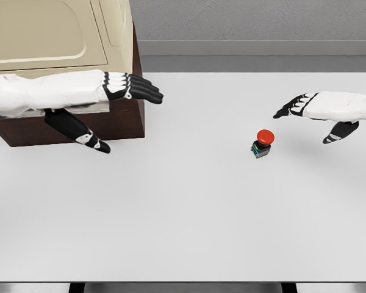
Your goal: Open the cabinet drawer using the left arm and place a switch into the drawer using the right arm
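Both hands (131,88) (299,105) hover open over white table (189,220), gray wall (250,19) behind.

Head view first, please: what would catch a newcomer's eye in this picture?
The red push-button switch stands alone on the white table, right of the middle. The left hand, fingers spread, hovers in front of the brown and cream cabinet at the upper left. The right hand comes in open from the right edge, just above and right of the switch, apart from it.
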`<state>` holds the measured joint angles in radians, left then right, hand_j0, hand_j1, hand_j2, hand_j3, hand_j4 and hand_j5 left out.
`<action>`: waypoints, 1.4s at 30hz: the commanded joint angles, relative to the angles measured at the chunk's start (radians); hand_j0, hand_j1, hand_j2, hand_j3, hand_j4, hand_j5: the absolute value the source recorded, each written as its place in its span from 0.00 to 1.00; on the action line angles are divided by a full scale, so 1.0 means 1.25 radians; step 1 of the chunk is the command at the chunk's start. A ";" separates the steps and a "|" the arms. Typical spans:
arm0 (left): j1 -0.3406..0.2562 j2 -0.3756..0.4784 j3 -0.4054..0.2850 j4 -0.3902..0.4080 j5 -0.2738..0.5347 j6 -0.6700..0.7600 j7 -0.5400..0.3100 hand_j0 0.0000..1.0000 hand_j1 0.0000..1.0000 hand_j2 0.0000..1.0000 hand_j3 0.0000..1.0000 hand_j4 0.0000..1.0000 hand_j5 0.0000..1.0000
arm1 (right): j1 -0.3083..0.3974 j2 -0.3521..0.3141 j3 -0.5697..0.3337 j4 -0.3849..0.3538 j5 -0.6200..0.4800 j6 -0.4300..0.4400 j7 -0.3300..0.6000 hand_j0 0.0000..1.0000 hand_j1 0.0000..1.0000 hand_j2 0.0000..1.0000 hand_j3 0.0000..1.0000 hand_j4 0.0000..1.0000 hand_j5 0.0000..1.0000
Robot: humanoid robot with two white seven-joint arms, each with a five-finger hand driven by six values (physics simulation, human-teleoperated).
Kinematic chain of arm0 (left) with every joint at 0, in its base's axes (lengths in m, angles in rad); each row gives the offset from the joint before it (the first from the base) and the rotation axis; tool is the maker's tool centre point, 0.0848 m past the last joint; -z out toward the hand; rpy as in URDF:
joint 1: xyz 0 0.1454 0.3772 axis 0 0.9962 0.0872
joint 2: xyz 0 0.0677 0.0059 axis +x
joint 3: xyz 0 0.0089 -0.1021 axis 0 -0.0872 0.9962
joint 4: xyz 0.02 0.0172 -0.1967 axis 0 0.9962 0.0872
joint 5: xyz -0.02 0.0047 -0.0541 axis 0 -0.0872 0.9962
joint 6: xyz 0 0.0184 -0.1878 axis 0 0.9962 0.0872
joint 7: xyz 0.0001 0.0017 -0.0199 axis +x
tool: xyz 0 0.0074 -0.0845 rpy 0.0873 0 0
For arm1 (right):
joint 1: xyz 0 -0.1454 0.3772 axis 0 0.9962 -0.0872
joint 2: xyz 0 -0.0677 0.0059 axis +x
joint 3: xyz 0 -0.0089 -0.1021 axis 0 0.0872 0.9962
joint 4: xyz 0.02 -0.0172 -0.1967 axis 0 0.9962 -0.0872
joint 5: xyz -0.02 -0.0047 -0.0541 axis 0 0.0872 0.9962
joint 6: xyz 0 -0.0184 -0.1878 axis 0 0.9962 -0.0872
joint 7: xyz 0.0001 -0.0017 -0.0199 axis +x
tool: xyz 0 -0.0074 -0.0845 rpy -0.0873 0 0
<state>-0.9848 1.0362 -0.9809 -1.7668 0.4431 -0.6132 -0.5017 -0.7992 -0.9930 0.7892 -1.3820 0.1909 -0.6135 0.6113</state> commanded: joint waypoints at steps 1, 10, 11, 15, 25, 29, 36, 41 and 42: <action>0.000 0.006 -0.003 0.000 0.037 0.002 -0.017 1.00 1.00 1.00 1.00 1.00 1.00 | 0.000 -0.001 -0.001 0.000 -0.004 0.002 0.000 1.00 1.00 1.00 1.00 1.00 1.00; -0.040 0.053 -0.012 0.000 0.039 0.041 -0.011 1.00 1.00 1.00 1.00 1.00 1.00 | -0.001 0.018 0.002 0.000 -0.005 0.002 0.000 1.00 1.00 1.00 1.00 1.00 1.00; -0.050 0.055 -0.012 0.000 0.043 0.150 -0.018 1.00 1.00 1.00 1.00 1.00 1.00 | -0.002 0.024 -0.001 0.000 -0.004 0.002 0.000 1.00 1.00 1.00 1.00 1.00 1.00; -0.050 0.062 -0.012 0.000 0.043 0.196 -0.080 1.00 1.00 1.00 1.00 1.00 1.00 | 0.000 0.079 -0.001 0.013 -0.002 0.002 0.000 1.00 1.00 1.00 1.00 1.00 1.00; -0.072 0.144 -0.001 0.000 0.192 0.347 -0.087 1.00 1.00 1.00 1.00 1.00 1.00 | 0.025 0.153 0.006 0.038 0.052 0.002 0.000 1.00 1.00 1.00 1.00 1.00 1.00; -0.049 0.139 -0.003 0.000 0.241 0.362 -0.087 1.00 1.00 1.00 1.00 1.00 1.00 | 0.025 0.165 0.006 0.072 0.072 0.002 0.000 0.97 0.97 0.97 0.97 0.97 0.97; -0.010 0.171 0.003 0.002 0.230 0.456 -0.087 1.00 1.00 1.00 1.00 1.00 1.00 | 0.025 0.171 0.007 0.075 0.073 0.002 0.000 0.83 0.83 0.83 0.83 0.83 0.83; -0.005 0.174 0.007 0.003 0.192 0.487 -0.087 1.00 1.00 1.00 1.00 1.00 1.00 | 0.026 0.171 0.009 0.072 0.073 0.002 0.000 0.72 0.72 0.72 0.72 0.72 0.72; -0.005 0.174 0.015 0.002 0.188 0.497 -0.087 1.00 1.00 1.00 1.00 1.00 1.00 | 0.026 0.171 0.013 0.072 0.073 0.002 0.000 0.72 0.72 0.72 0.72 0.72 0.72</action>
<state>-0.9894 1.2493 -0.9717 -1.7632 0.6910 -0.0161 -0.6111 -0.7670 -0.7787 0.8023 -1.2910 0.2878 -0.6134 0.6112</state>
